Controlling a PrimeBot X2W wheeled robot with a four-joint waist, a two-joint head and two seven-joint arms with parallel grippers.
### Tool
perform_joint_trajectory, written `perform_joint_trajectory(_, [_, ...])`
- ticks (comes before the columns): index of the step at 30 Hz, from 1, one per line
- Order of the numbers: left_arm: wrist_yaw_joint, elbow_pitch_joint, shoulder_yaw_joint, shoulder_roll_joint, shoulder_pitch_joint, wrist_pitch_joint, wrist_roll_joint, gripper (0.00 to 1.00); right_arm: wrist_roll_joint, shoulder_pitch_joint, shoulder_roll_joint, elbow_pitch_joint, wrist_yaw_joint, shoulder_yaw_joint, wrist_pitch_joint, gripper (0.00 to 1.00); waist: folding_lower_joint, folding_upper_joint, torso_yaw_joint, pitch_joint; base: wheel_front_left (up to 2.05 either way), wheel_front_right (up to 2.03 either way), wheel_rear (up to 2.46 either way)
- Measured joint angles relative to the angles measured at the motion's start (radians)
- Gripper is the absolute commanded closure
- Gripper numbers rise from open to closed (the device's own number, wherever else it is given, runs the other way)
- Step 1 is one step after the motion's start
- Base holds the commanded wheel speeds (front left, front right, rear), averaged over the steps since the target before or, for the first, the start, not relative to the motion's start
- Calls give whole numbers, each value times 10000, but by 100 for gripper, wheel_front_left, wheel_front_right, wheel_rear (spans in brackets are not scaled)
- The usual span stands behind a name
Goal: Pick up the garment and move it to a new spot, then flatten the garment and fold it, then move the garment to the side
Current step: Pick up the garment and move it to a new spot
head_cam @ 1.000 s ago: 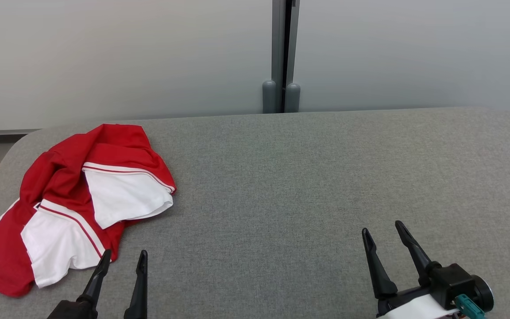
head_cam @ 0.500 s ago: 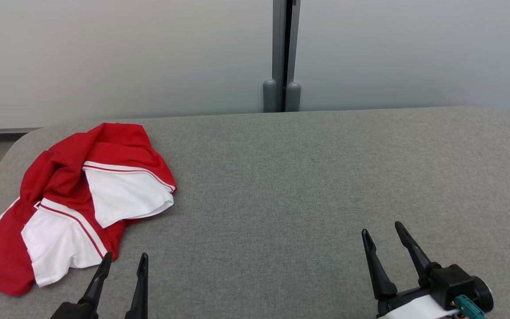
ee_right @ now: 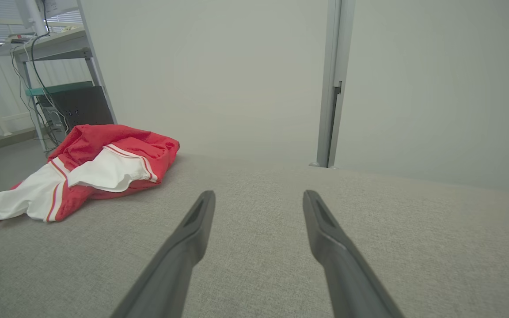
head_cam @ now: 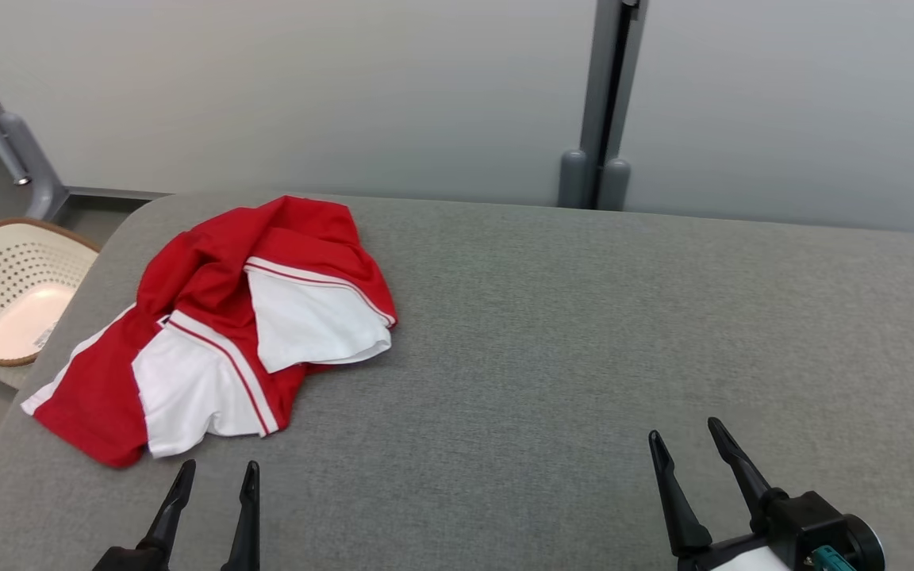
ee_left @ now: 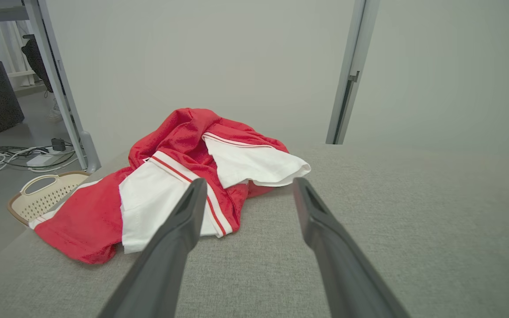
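table (head_cam: 552,333): grey, padded, wide open surface at centre and right | garment (head_cam: 219,317): red-white, crumpled near far-left corner, reaching left edge | basket (head_cam: 5,293): on floor beyond left edge | left gripper (head_cam: 219,468): jaws released, just beside garment | right gripper (head_cam: 685,430): jaws released, well apart from garment

Head view high, downward; wrist views low, forward; garment (head_cam: 203,270) shared.

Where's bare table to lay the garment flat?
Grey fabric table is bare everywhere right of the crumpled red-and-white garment, also between left gripper and right gripper. Crowded: left end, where the garment lies.
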Motion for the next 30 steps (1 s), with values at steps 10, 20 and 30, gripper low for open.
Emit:
perform_joint_trajectory(10, [52,31,205,0,203,0,-8,0,77,158,2,29,0,151,-17,0,0,0,1732,-65,0,0,0])
perform_joint_trajectory(20, [54,-17,267,-2,322,0,-54,0,82,202,2,38,0,140,-19,0,0,0,2917,-88,0,0,0])
perform_joint_trajectory(30, [-19,-125,376,0,-375,0,127,0,-309,37,2,54,0,6,-19,0,0,0,3004,600,0,0,0])
